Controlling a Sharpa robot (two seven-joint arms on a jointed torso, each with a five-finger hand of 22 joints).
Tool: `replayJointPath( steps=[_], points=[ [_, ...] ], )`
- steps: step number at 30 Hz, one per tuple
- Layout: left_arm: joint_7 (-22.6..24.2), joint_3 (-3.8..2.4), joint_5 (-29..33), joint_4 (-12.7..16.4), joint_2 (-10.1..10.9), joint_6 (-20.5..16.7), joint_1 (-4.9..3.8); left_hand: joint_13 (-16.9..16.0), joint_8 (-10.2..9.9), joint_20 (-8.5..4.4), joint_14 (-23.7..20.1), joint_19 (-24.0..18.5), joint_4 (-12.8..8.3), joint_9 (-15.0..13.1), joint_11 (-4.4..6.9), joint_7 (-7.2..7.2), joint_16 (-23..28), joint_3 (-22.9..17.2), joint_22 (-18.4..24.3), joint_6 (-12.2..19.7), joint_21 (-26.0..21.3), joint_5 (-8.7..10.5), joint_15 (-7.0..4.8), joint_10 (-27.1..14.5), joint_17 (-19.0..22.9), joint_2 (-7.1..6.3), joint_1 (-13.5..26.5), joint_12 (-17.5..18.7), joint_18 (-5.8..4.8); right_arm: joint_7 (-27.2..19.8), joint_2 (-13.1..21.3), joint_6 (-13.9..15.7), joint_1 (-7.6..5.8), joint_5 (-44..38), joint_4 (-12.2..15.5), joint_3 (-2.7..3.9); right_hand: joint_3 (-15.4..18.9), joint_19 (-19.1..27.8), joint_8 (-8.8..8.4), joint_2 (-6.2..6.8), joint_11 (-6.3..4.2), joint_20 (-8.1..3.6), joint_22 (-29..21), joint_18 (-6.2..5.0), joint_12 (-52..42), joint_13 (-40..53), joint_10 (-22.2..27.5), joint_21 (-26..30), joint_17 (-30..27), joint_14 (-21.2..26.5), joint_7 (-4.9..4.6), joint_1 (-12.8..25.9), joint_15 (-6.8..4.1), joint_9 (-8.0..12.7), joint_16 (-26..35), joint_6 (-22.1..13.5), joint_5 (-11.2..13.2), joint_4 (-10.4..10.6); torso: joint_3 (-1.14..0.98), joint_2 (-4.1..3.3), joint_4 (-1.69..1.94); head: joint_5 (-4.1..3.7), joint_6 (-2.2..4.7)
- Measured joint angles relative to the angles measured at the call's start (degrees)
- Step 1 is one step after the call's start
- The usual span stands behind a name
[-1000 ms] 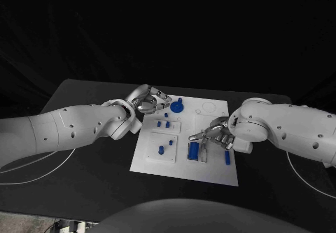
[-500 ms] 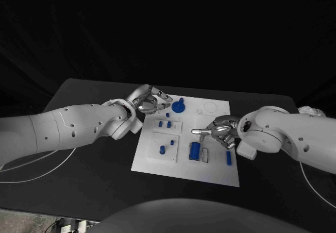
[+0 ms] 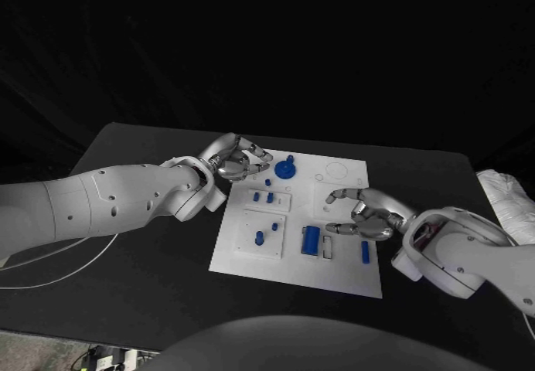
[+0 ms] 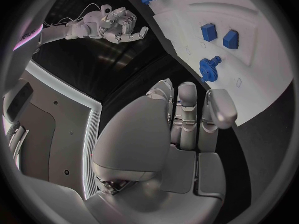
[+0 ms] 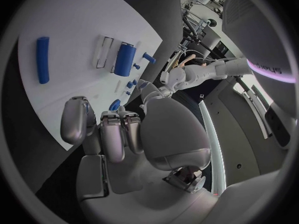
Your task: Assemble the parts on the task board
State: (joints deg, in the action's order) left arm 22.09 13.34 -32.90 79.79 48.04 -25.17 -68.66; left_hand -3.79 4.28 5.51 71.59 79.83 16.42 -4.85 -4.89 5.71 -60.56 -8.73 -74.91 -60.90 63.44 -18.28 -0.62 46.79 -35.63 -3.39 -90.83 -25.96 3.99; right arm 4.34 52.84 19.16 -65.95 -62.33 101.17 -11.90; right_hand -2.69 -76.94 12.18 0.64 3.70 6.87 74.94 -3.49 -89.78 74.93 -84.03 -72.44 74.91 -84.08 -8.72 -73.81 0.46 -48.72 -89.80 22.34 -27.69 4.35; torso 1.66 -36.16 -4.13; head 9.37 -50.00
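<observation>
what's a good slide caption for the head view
Both hands empty over the white task board: left hand by the blue gear, right hand open.

White rectangular task board [image 3: 335,272] flat at table centre. Blue gear [image 3: 285,170] at board's 11 o'clock; blue block [image 3: 310,240] upright near centre; blue rod [image 3: 365,251] lying at 4 o'clock.

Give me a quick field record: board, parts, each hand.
board: white plate mid-table
gear: blue, at the board's far edge
block: large blue piece near the board's middle
bar: slim blue piece on the board's right side
left hand: at the board's far left corner, fingers curled, holding nothing
right hand: over the board's right side, fingers apart, holding nothing
</observation>
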Motion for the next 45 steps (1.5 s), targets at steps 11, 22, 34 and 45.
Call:
replayJointPath(
  steps=[11,22,34,45],
  points=[
    [0.2,0.02,-0.1,0.5,0.9,0.0,0.01,0.0,0.0,0.00,-0.1,0.0,0.2,0.0,0.00,0.00,0.0,-0.2,0.0,0.0,0.0,-0.22,0.15,0.0,0.0,-0.22,-0.2,0.0,0.00,-0.4,-1.6,5.1,6.52,-15.0,-0.9,-0.08,-0.1,0.4,9.65,2.47,0.94,0.42,0.0,-0.01,0.0,0.0,-0.1,-0.5,0.0,0.1,0.22,0.9,0.79,-2.6,0.0,-3.7,5.9,1.2,0.09,-0.18,-0.75,0.43,0.00],
    [0.2,0.00,-0.2,0.7,1.4,0.1,0.02,0.0,0.0,0.00,-0.1,0.0,0.0,0.0,0.00,0.00,0.0,-0.3,0.0,0.0,0.0,-0.22,0.14,0.0,0.0,0.07,-0.5,0.0,0.00,2.6,-3.5,8.6,8.43,-23.0,-1.3,-0.05,1.7,1.2,15.03,8.52,2.15,1.65,0.0,-0.91,0.0,0.0,-0.1,0.7,0.0,0.1,0.66,1.0,2.12,-0.1,0.0,-7.1,16.7,11.9,0.08,-0.20,-0.85,0.55,0.00],
    [0.1,0.00,-0.5,0.8,1.4,0.2,0.04,0.0,0.0,0.00,-0.1,0.0,0.0,-0.1,0.00,0.13,0.0,-0.3,0.0,-0.1,0.0,-0.22,0.14,0.0,0.1,0.07,-0.5,0.0,0.00,4.8,-4.9,12.1,9.01,-26.3,-2.0,-0.03,1.2,2.2,18.70,7.19,2.35,2.13,0.0,-0.91,0.0,0.0,0.1,2.1,0.0,0.1,0.59,-0.1,2.11,2.0,0.0,-7.9,9.2,12.0,0.08,-0.15,-0.81,0.42,0.00],
    [-0.1,0.02,-0.6,0.8,1.4,0.3,0.06,0.0,0.0,0.00,-0.1,0.0,0.2,-0.1,0.00,0.21,0.0,-0.5,0.0,-0.2,0.0,-0.22,0.13,0.0,0.1,0.07,-0.5,0.0,0.00,6.1,-6.2,13.0,9.17,-27.3,-3.2,-0.03,0.5,2.7,21.99,6.23,2.34,2.04,0.0,-0.91,0.0,0.0,0.1,2.8,0.0,0.1,0.56,-0.6,2.11,4.5,0.0,-8.6,-1.8,11.3,0.04,-0.13,-0.79,0.35,0.00]
  ],
)
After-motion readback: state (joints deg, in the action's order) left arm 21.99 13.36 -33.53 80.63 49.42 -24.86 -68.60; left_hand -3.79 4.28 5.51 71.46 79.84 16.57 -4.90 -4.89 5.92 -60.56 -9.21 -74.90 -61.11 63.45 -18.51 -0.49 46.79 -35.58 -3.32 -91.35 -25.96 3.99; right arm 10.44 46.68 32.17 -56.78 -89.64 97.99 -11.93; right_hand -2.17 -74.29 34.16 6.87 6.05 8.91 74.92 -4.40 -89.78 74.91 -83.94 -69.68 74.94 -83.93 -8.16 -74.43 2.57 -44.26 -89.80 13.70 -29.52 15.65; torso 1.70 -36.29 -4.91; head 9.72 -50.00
